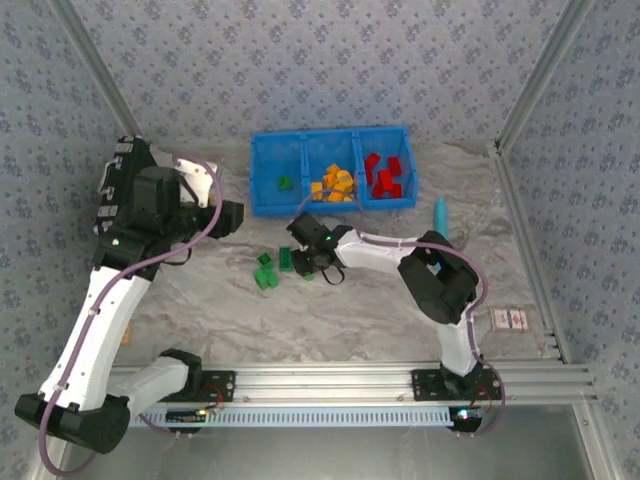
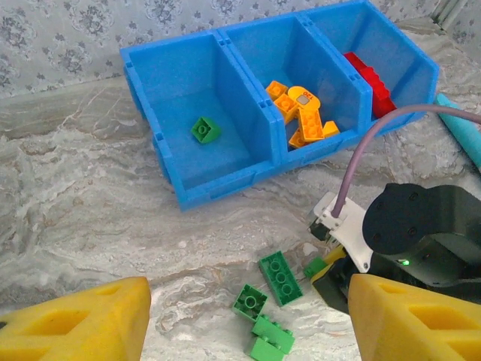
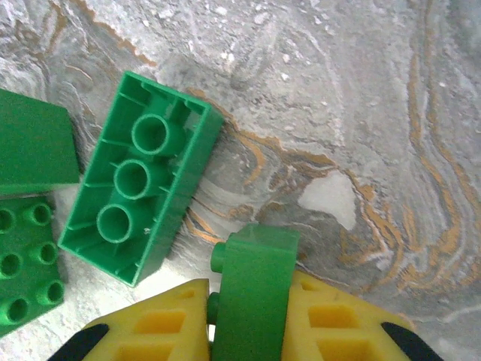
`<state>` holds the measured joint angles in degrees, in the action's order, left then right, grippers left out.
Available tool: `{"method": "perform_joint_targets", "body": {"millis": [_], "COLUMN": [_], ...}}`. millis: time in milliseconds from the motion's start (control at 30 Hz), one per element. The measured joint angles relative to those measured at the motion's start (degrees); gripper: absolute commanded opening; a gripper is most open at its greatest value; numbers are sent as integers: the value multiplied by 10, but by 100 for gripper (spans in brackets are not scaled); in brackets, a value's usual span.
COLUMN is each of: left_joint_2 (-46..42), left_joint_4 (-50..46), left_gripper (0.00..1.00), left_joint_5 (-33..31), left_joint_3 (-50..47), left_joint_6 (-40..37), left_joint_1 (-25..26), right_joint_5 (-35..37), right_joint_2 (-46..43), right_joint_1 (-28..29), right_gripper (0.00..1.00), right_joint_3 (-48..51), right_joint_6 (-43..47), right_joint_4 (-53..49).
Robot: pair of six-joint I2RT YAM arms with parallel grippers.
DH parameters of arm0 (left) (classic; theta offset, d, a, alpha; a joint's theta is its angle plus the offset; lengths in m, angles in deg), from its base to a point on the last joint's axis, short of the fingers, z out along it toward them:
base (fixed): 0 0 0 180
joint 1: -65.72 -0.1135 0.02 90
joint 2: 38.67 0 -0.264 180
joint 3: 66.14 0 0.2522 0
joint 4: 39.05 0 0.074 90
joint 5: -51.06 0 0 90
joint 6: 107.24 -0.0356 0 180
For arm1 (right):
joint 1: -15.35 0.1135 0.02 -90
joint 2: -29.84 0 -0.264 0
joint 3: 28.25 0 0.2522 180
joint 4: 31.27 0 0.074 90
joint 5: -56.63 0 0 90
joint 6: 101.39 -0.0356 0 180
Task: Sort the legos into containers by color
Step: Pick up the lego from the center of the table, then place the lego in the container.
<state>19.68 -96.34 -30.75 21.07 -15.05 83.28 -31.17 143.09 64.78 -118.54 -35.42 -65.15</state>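
The red legos (image 1: 385, 175) and orange legos (image 1: 333, 183) lie sorted in the blue bin (image 1: 300, 207), with one green lego (image 2: 205, 129) in its upper-left compartment; a few loose green bricks (image 2: 279, 277) wait below the bin; the right gripper (image 1: 320, 262) pinches a held green brick (image 3: 253, 278), long axis up the frame, studs facing left; the left gripper (image 2: 248, 331) is spread wide, empty.
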Motion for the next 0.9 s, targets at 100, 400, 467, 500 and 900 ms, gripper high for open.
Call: {"method": "perform_joint_targets", "body": {"millis": [100, 400, 467, 500, 900], "left_joint_2": [-16, -69, -85, -94, -253], "left_joint_4": [0, 14, 24, 31, 102], "left_gripper": [72, 74, 74, 74, 80], "left_joint_5": [5, 23, 23, 22, 0], "left_joint_3": [-26, -117, -140, -153, -264], "left_joint_6": [-9, -33, -33, -33, -47], "left_joint_1": [-12, -59, -59, -59, -47], "right_joint_5": [13, 54, 56, 56, 60], "right_joint_2": [-7, -19, -19, -19, 158], "right_joint_1": [0, -7, -13, -18, -79], "right_gripper": [20, 19, 19, 19, 19], "right_joint_3": [0, -61, -94, -115, -545], "right_joint_6": [-2, 5, 11, 15, 89], "right_joint_4": [-25, -158, -175, -183, -240]}}
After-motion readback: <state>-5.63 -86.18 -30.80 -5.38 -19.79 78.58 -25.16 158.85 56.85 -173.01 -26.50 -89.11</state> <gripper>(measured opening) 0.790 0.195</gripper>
